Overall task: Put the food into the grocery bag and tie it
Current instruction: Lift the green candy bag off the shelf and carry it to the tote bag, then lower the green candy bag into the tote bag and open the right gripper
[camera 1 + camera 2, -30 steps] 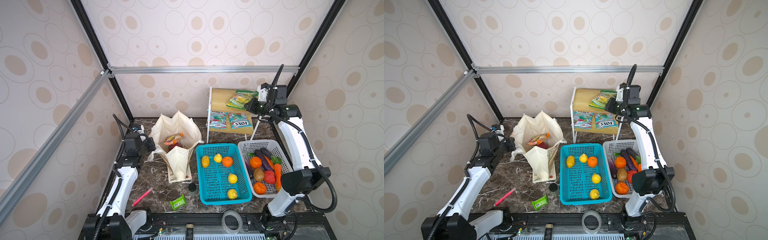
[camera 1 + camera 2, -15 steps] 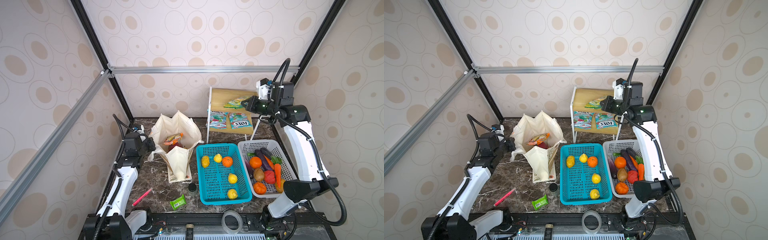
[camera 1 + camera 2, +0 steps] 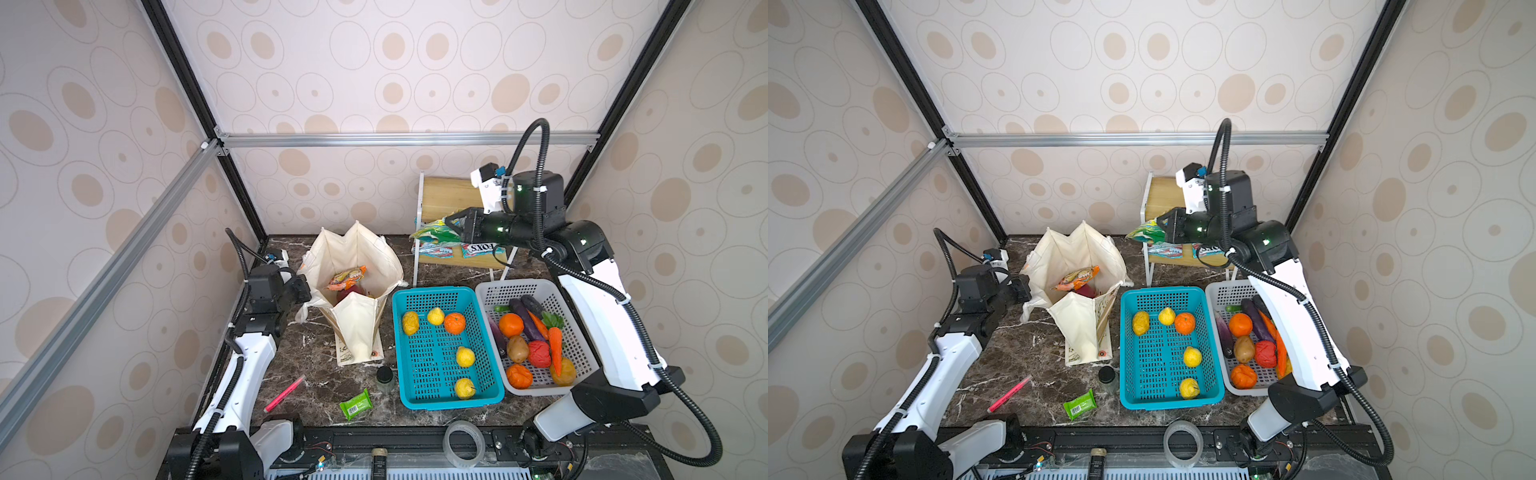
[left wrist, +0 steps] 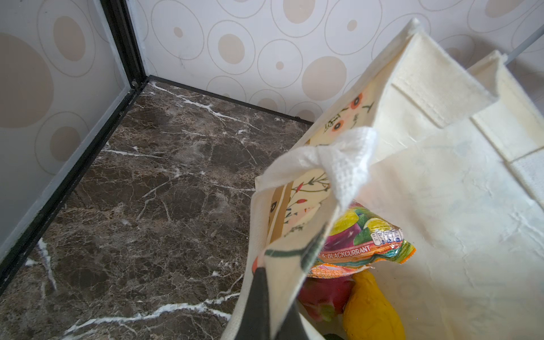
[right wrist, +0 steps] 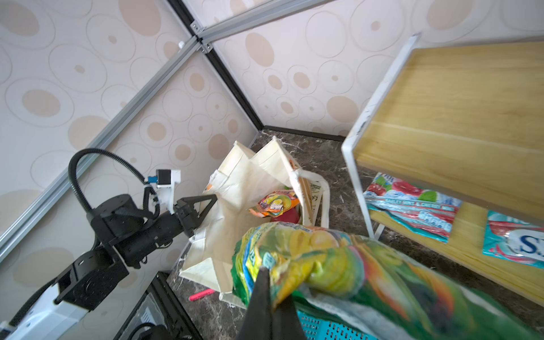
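Observation:
The cream grocery bag (image 3: pixel 361 253) (image 3: pixel 1084 253) stands open at the back left. My left gripper (image 3: pixel 302 289) (image 4: pixel 276 294) is shut on its near-left rim. Inside the bag lie an orange-red snack packet (image 3: pixel 347 276) (image 4: pixel 362 244), a pink dragon fruit (image 4: pixel 323 294) and a yellow fruit (image 4: pixel 371 309). My right gripper (image 3: pixel 453 226) (image 5: pixel 272 282) is shut on a green snack packet (image 3: pixel 432 235) (image 5: pixel 323 259). It holds the packet in the air beside the wooden shelf, to the right of the bag and above it.
The wooden shelf (image 3: pixel 449 199) at the back has two teal-red packets (image 3: pixel 436 249) on its lower board. A blue basket (image 3: pixel 432 289) and a white basket (image 3: pixel 515 283) hold toy produce. A pink marker (image 3: pixel 284 392), a small green packet (image 3: pixel 355 405), a dark jar (image 3: pixel 385 376) and a tape roll (image 3: pixel 463 442) lie in front.
My right gripper has lifted the green packet off the shelf's top board and carried it left toward the bag. The left arm and the bag have stayed still.

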Motion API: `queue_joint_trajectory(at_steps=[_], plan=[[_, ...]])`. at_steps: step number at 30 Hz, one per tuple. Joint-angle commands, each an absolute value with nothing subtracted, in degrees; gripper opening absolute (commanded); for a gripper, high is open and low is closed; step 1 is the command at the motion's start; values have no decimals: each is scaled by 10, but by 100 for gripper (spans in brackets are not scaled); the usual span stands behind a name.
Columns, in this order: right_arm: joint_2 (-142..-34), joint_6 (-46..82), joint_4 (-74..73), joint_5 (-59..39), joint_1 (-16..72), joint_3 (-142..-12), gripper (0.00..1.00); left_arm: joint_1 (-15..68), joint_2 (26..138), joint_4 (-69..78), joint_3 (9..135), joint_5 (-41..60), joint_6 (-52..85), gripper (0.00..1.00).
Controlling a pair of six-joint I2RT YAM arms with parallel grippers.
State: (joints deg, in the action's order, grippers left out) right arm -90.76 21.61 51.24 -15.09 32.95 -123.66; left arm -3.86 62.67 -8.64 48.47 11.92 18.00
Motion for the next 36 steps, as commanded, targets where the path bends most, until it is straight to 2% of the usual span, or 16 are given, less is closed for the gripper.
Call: queue_joint_trajectory(at_steps=[1,4,11,19,27,30,36], plan=[[-935,202,497,-125,372,-1272,0,-41,616,-71,489,126,179,0],[-983,205,497,-128,411,-1310,0,-41,616,-72,489,128,179,0],[-1157,200,566,-140,479,-1509,0,-41,613,-72,489,127,179,0],[-1209,236,491,-201,487,-1444,0,-41,613,-73,490,126,178,0],[-1230,227,494,-198,494,-1365,0,-41,610,-72,490,126,178,0],[-1232,214,507,-179,501,-1341,0,-41,609,-72,490,126,178,0],[-1227,183,566,-50,517,-1296,0,-41,612,-72,490,127,178,0]])
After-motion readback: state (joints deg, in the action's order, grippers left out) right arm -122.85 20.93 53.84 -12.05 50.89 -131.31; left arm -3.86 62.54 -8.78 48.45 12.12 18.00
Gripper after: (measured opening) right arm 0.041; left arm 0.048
